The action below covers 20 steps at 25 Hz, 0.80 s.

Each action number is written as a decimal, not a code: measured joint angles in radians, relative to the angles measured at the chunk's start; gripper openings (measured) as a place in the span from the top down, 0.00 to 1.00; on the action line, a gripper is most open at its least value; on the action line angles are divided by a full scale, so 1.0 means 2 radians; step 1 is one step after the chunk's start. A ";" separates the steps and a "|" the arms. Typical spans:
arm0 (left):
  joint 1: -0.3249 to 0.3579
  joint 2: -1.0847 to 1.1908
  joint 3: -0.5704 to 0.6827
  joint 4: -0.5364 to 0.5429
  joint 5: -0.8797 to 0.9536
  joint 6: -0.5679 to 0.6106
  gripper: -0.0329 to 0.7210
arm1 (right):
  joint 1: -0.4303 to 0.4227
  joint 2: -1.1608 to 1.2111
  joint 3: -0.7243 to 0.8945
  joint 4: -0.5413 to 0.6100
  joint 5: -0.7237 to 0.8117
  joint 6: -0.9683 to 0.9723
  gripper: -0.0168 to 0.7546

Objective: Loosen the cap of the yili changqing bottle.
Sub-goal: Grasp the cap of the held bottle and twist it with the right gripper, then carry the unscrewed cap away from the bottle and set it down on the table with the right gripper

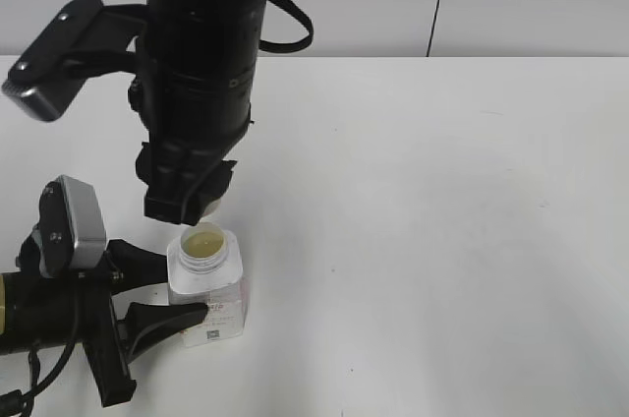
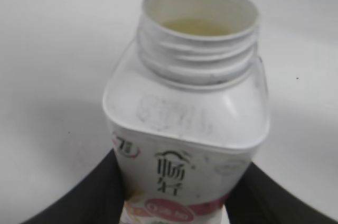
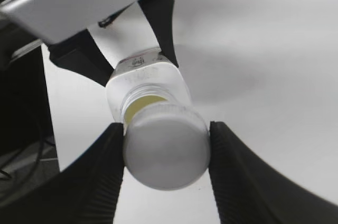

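Observation:
The yili changqing bottle stands upright on the white table at the lower left, its neck open and yellowish drink showing inside. My left gripper is shut on the bottle's body; in the left wrist view the bottle fills the frame between the two black fingers. My right gripper hangs just above the open neck and is shut on the white cap, held clear of the bottle. The cap is mostly hidden by the fingers in the exterior view.
The white table stretches out to the right and behind the bottle. The big black right arm stands over the bottle. The left arm's body lies at the lower left edge.

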 joint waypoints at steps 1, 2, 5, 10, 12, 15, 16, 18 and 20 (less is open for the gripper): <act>0.000 0.000 0.000 0.000 0.000 0.000 0.49 | -0.003 -0.002 0.000 -0.001 0.000 0.029 0.48; 0.000 0.000 0.000 0.000 0.000 0.000 0.49 | -0.006 -0.003 0.000 -0.001 0.000 0.049 0.48; 0.000 0.000 0.000 0.000 0.000 0.000 0.49 | -0.024 -0.008 0.000 -0.001 0.000 0.100 0.48; 0.000 0.000 0.000 0.000 0.000 0.000 0.49 | -0.093 -0.016 0.000 -0.001 0.000 0.182 0.48; 0.000 0.000 0.000 0.000 0.000 0.000 0.49 | -0.125 -0.017 0.000 -0.001 0.000 0.201 0.48; 0.000 0.000 0.000 0.000 0.000 0.000 0.49 | -0.170 -0.017 0.000 -0.001 0.000 0.211 0.48; 0.000 0.000 0.000 0.000 0.000 0.000 0.49 | -0.184 -0.017 0.000 0.000 0.000 0.213 0.48; 0.000 0.000 0.000 0.000 0.000 0.000 0.49 | -0.208 -0.017 0.000 0.002 0.000 0.216 0.48; 0.000 0.000 0.000 0.000 0.000 0.000 0.49 | -0.234 -0.017 0.003 0.006 0.000 0.220 0.48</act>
